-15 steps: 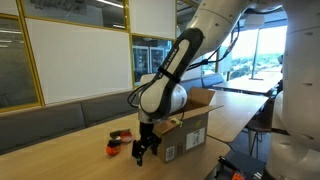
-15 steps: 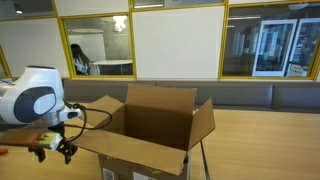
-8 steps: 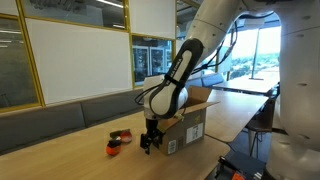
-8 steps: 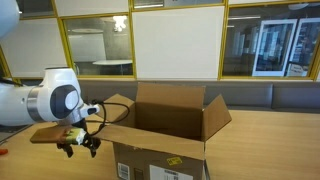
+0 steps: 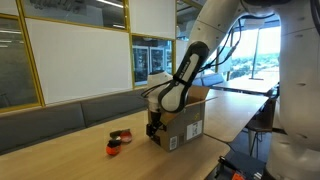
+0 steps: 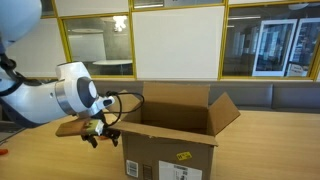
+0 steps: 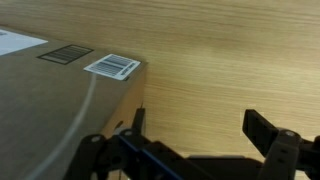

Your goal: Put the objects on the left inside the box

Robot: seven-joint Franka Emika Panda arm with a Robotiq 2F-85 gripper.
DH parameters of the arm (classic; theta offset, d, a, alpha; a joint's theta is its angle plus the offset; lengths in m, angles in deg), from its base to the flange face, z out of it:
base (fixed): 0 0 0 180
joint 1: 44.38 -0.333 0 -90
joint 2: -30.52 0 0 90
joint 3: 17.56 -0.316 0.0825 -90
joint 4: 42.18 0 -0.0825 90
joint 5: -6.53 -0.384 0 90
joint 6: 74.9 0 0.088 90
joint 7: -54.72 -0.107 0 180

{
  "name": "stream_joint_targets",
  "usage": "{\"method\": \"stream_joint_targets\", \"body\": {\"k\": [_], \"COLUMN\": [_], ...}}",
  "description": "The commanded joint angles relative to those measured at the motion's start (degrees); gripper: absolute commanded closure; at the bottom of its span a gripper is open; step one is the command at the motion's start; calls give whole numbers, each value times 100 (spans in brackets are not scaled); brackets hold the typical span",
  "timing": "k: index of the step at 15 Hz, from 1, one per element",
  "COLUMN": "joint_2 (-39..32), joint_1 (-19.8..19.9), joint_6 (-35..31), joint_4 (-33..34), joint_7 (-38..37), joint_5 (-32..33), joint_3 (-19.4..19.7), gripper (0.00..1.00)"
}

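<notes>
Brown cardboard is being pushed: the fingers [image 7: 262, 130] are being held spread, gripping nothing, beside a corner of the large open shipping carton [image 5: 185, 122]. The orange-red lump [image 5: 112, 150] and the small dark red-and-black piece [image 5: 122, 135] are being shown outside it on the wooden surface [image 5: 50, 150]. Moving the open hand further against the carton is judged due next.

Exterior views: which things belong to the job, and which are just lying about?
Job:
- box
- orange-red lump
- red-and-black piece
- hand, open, beside the box

Not the job:
- wall bench
- far table
</notes>
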Motion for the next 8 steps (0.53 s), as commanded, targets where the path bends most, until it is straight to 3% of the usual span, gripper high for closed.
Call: {"method": "stream_joint_targets", "body": {"k": [1,8], "joint_2": [-99,-265], "joint_1": [203,516], "joint_6": [-39,-29], "joint_4": [232,505], "joint_7": [-385,-483], "joint_5": [644,813], "joint_3": [287,627], "gripper": [0,0]}}
